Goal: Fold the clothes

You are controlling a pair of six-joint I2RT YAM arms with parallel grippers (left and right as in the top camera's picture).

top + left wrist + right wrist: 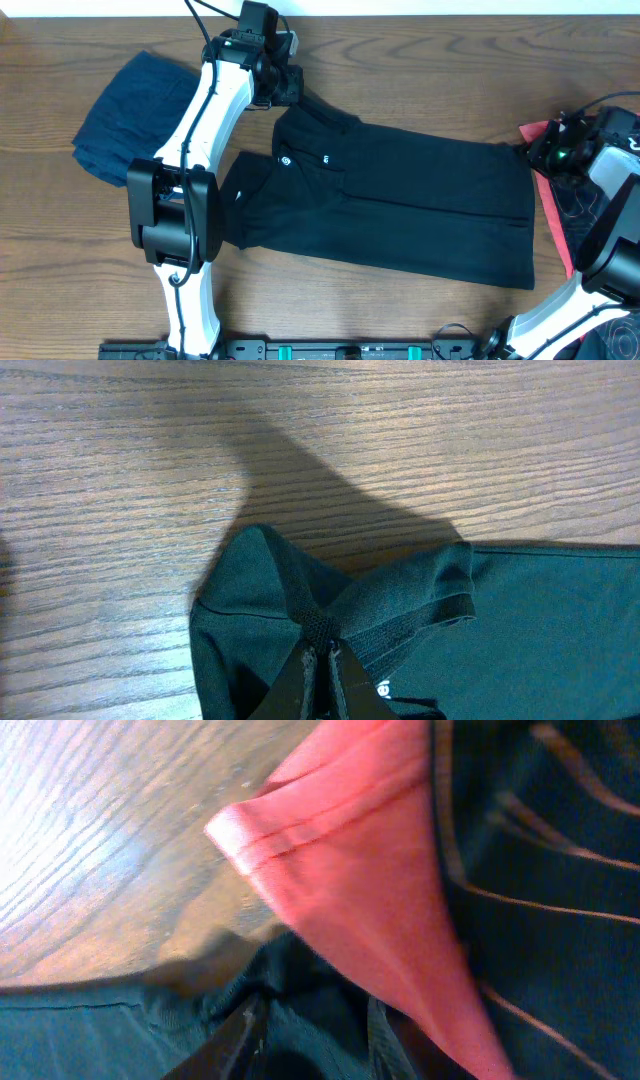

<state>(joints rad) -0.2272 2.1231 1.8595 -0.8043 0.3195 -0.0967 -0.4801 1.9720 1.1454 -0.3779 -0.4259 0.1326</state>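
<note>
Bench: brown wood-look top w/ long wavy grain, slight sheen, runs across the whole overhead view.

Black shirt: biggest garment, laid flat mid-bench, neck end toward the left arm, hem toward the right arm. Short sleeve sticks out at the lower left. Soft matte knit, mostly smooth, w/ one long crease running lengthwise. The top-left corner by the collar is pulled up into a peak; left wrist view shows a ribbed band and a stitched edge there.

Navy garment: folded, roughly rectangular pile at the far left, partly under the left arm, apart from the shirt.

Patterned garment: far right, black w/ thin coral lines, coral underside turned out along its edge w/ a double-stitched hem; it touches the shirt's hem end.

Left pincer: clenched on the shirt's raised ribbed fold.

Right pincer: fingers stand apart at the shirt's hem corner, dark cloth bunched between them; can't tell if it has a grip.

White chest logo: small, near the collar.
</note>
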